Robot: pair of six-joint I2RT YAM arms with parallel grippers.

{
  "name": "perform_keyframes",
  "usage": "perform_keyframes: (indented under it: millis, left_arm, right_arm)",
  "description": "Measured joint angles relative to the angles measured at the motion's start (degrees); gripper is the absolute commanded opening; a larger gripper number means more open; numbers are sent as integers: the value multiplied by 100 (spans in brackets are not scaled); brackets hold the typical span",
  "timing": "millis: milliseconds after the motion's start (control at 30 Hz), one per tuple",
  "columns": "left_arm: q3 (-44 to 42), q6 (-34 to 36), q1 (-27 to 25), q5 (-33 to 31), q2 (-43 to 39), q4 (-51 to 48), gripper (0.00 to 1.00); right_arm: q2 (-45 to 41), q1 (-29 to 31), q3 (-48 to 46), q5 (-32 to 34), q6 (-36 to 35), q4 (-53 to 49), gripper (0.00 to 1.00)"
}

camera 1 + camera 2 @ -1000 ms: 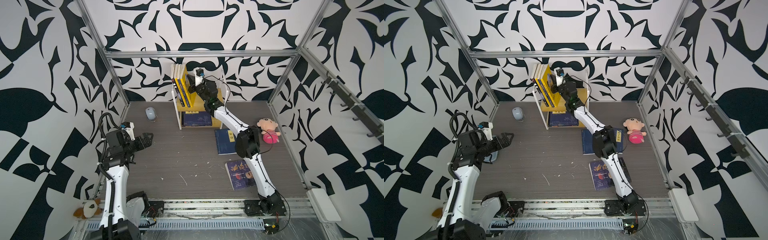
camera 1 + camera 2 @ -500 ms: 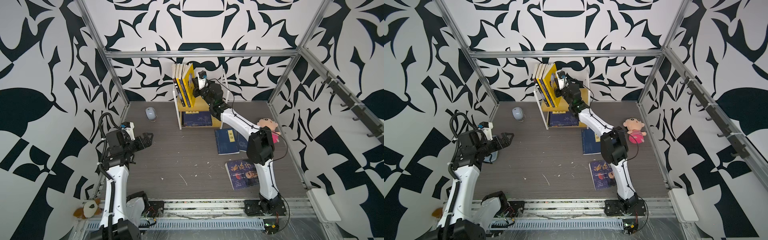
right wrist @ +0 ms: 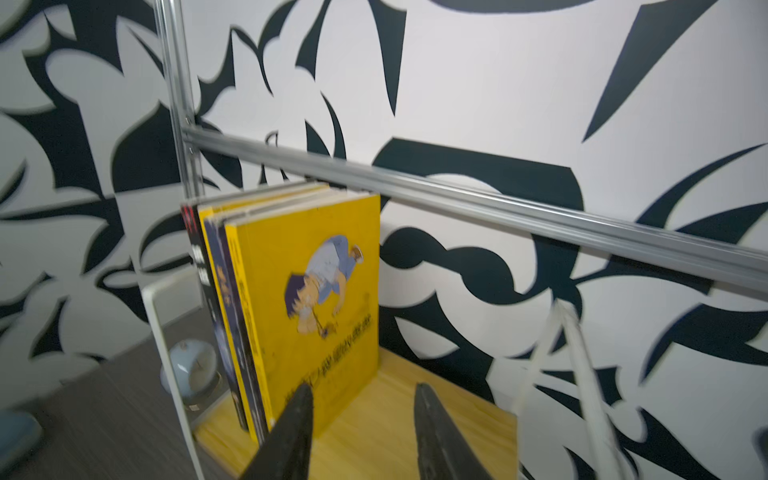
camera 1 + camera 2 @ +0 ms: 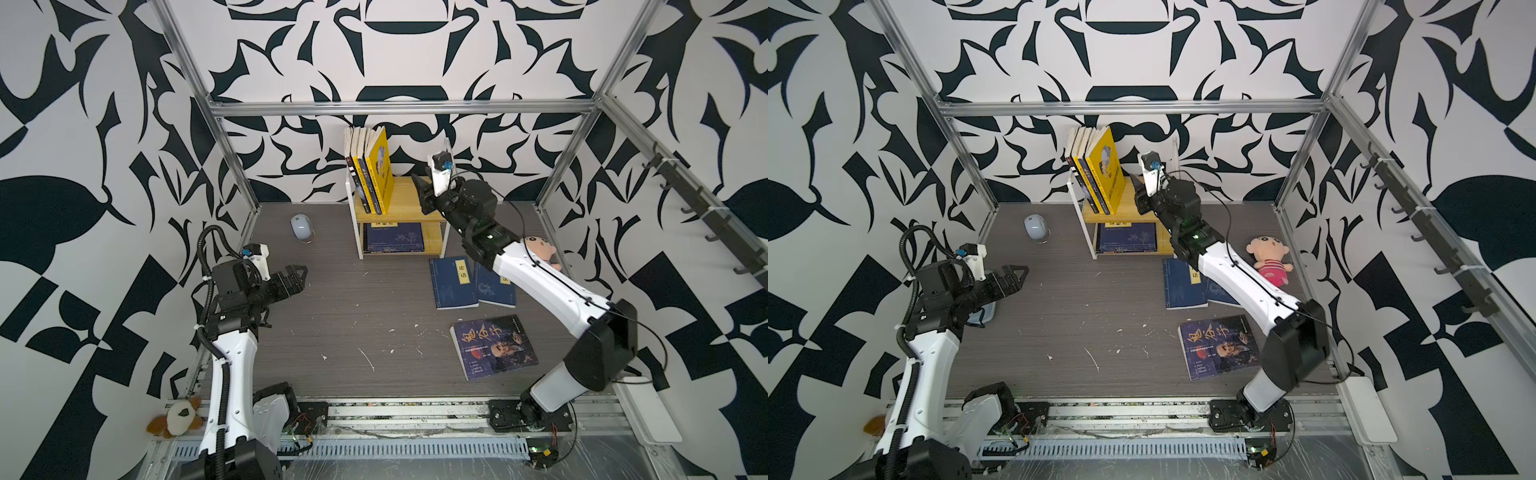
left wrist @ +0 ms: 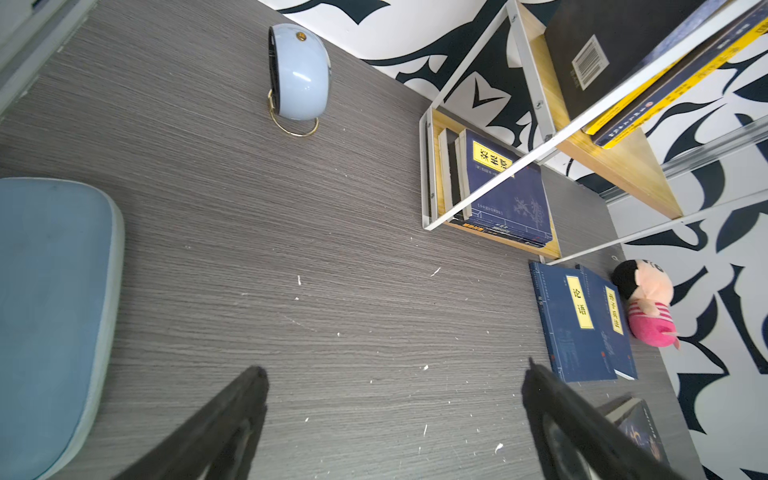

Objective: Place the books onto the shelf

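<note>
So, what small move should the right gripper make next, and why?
Probably draw the right gripper back, away from the small shelf of yellowish wooden boards and white metal frame. Its jaws stand apart and hold nothing, the bright yellow paperback book stands on the top board, and two navy blue books lie flat on the grey table, waiting to be picked up.

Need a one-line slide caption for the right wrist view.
Right gripper, jaws apart and empty, facing the yellow cartoon-boy book standing on the shelf's top board.
</note>
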Motion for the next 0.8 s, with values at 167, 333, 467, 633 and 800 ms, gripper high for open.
perform_keyframes:
  millis: [167, 333, 467, 633, 800]
  left_arm:
    - [0, -188, -7, 243, 160, 120, 100]
    - [-44, -330, -7, 382, 254, 249, 100]
    - [-129, -387, -7, 415, 297, 249, 100]
    - [-151, -424, -7, 417, 315, 254, 100]
    - [-151, -446, -7, 426, 326, 254, 100]
  right_arm:
    - [-761, -50, -793, 278, 293, -944, 63]
    - [-1224, -273, -1493, 367, 817, -1681, 65]
    - [-1384, -776, -2131, 352, 1373, -2109, 66]
    - [-1325, -1443, -2761, 101, 1934, -2514, 65]
    - [-1016, -2140, -3001, -525, 2341, -2583, 61]
